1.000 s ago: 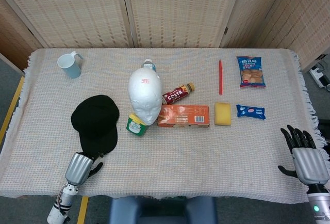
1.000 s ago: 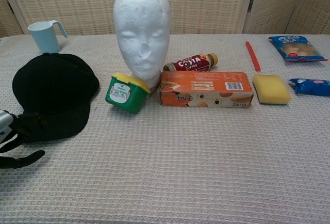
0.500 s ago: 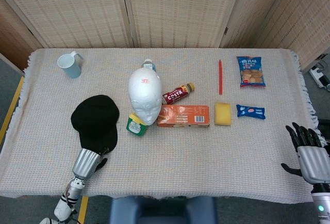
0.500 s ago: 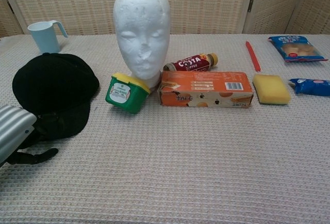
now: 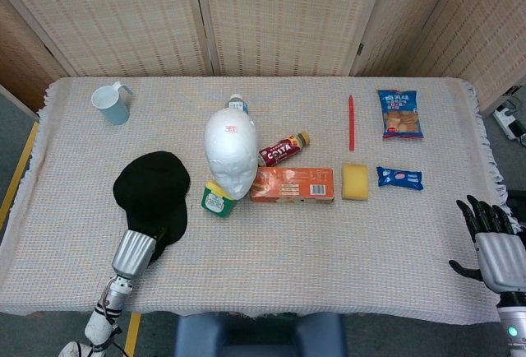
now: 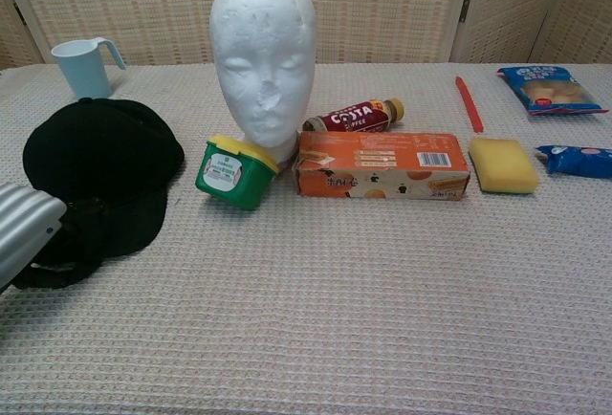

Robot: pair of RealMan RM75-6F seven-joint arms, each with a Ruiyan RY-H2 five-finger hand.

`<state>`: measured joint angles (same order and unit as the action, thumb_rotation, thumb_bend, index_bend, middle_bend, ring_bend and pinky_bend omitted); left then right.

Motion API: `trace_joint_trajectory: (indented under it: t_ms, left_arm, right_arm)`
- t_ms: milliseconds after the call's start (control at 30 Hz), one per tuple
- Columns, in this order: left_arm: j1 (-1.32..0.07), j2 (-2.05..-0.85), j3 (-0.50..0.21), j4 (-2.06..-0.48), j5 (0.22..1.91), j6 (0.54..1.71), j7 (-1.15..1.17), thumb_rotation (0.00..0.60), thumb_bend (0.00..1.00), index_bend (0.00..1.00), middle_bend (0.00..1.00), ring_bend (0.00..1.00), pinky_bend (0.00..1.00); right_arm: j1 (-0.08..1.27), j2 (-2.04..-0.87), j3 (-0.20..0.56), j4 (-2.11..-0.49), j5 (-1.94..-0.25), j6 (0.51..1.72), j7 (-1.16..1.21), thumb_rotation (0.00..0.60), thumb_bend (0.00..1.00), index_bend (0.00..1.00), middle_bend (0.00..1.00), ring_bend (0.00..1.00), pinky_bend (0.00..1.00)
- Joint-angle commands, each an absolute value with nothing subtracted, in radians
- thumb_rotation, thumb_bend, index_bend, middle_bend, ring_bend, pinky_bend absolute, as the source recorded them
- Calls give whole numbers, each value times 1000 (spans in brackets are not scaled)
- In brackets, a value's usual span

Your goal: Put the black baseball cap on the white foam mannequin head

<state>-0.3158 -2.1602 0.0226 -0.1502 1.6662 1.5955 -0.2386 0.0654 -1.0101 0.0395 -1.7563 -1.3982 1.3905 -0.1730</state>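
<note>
Fingers of the left hand (image 5: 141, 246) are dark and lie against the black brim, so whether they have closed on it or merely touch it cannot be told from either view; the silver back of the hand sits right at the near edge of the black baseball cap (image 5: 152, 192). Over the last second this hand has slid forward from a spot just short of the brim, where its fingers were visible apart on the cloth, until they merged with the peak. That suggests the grasp is being set, not yet made, and the lift has not begun: the cap lies flat on the table (image 5: 271, 250), crown up, to the left of the white foam mannequin head (image 5: 231, 151), which stands upright and bare. A green tub with a yellow lid (image 5: 216, 198) touches the head's base on the cap's side, so the carry will likely need to clear it. The right hand (image 5: 494, 246) hovers off the table's near right corner, fingers spread, holding nothing, drawn back slightly.
</note>
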Motion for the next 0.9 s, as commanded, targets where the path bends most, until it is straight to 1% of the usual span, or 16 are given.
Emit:
trace_joint_trajectory:
  t_ms: [33, 167, 300, 533, 633, 900]
  left_arm:
    - [-320, -2157, 16, -145, 1653, 1582, -237, 600, 344, 497, 1000, 1000, 1000]
    - [-324, -2150, 8, -141, 1635, 1575, -240, 600, 361, 496, 1000, 1000, 1000]
    - [-329, -2142, -2, -141, 1618, 1576, -244, 600, 404, 506, 1000, 1000, 1000]
    - [-340, -2124, -25, -147, 1586, 1595, -269, 600, 501, 631, 1000, 1000, 1000]
    - [-349, -2114, -41, -150, 1568, 1611, -283, 600, 514, 677, 1000, 1000, 1000]
    - [-381, -2075, -86, -165, 1526, 1690, -322, 600, 521, 689, 1000, 1000, 1000]
  right_arm:
    - [66, -1008, 38, -1758, -1399, 1388, -173, 600, 59, 0, 0, 0, 0]
    - [68, -1005, 35, -1760, -1397, 1381, -174, 600, 59, 0, 0, 0, 0]
    - [70, -1003, 33, -1762, -1397, 1375, -176, 600, 59, 0, 0, 0, 0]
    - [74, -999, 27, -1768, -1399, 1363, -176, 600, 58, 0, 0, 0, 0]
    - [75, -994, 23, -1771, -1403, 1359, -171, 600, 59, 0, 0, 0, 0]
    - [78, -984, 14, -1777, -1413, 1347, -163, 600, 59, 0, 0, 0, 0]
